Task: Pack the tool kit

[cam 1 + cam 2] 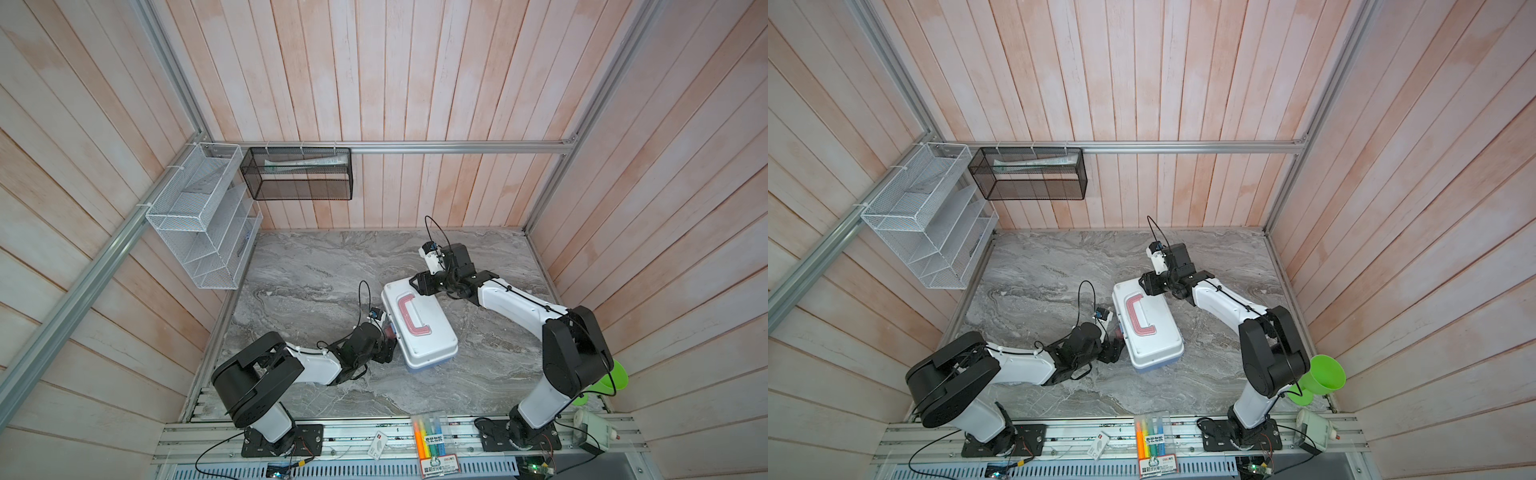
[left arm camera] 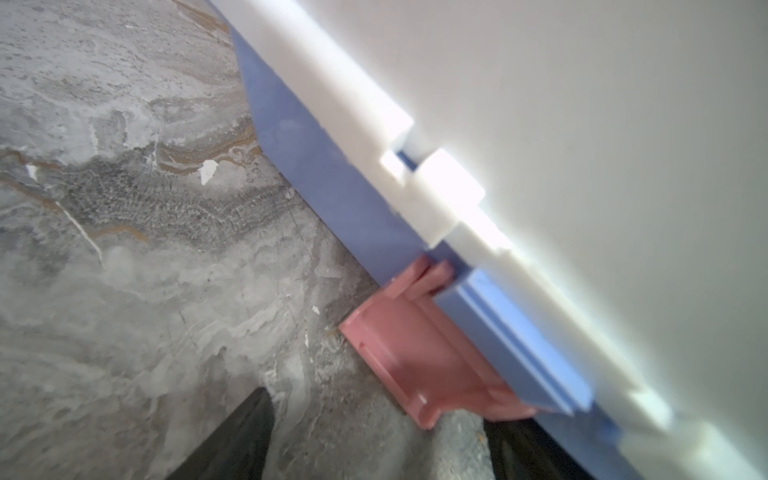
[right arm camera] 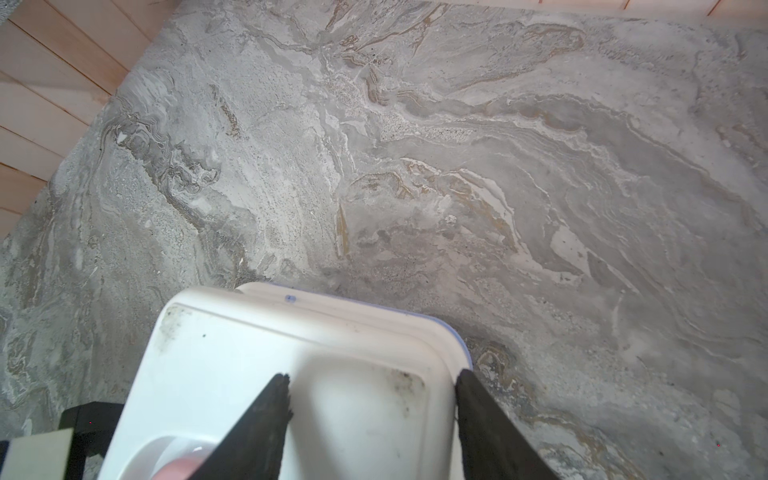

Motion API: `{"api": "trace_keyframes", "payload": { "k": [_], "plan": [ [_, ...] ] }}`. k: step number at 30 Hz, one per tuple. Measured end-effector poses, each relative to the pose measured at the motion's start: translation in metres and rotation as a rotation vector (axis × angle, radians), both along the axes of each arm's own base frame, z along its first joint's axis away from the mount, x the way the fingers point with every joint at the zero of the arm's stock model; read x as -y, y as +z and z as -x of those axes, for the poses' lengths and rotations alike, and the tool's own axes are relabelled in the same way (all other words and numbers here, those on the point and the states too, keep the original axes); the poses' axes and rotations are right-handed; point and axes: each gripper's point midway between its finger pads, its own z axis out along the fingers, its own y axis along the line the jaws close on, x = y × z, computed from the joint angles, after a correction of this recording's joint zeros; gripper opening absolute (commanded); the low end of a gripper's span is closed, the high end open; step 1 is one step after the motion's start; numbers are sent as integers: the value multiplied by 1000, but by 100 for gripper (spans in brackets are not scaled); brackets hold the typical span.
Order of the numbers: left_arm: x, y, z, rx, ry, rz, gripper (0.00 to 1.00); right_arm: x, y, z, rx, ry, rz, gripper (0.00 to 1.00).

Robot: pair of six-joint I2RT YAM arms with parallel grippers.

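While left jaws face its latch [image 2: 415,361], right jaws overhang the tool kit [image 1: 436,345].

Soft even light; blurred, glaring lid [image 2: 582,166]

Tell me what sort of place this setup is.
Probably a purpose-built robot test booth, not a home: left arm and right arm bolted to an aluminium rail, a marble-look tabletop boxed in by plank walls.

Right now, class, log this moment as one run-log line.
tool kit lid shut | latch unclipped | left gripper open at latch | right gripper open over lid
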Motion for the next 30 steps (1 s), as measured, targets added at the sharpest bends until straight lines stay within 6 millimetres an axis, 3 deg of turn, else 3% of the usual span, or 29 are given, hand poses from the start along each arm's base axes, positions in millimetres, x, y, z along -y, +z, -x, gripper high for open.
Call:
{"api": "trace_keyframes", "payload": {
  "k": [7, 12, 17, 24, 30],
  "plan": [
    [-10, -1, 3, -4, 58, -40, 80, 0, 0, 0, -2, -6, -6, 60],
    [-38, -1, -2, 9, 182, -87, 79, -6, -1, 7, -22, 19, -26, 60],
    [-51, 7, -4, 40, 240, -88, 78, -11, -2, 14, -41, 46, -45, 60],
    [-43, 21, -7, 32, 256, 15, 67, -9, -2, 17, -48, 42, -52, 60],
    [-34, 48, -12, 17, 253, 182, 66, -5, -3, 23, -59, 26, -66, 60]
  ]
}}
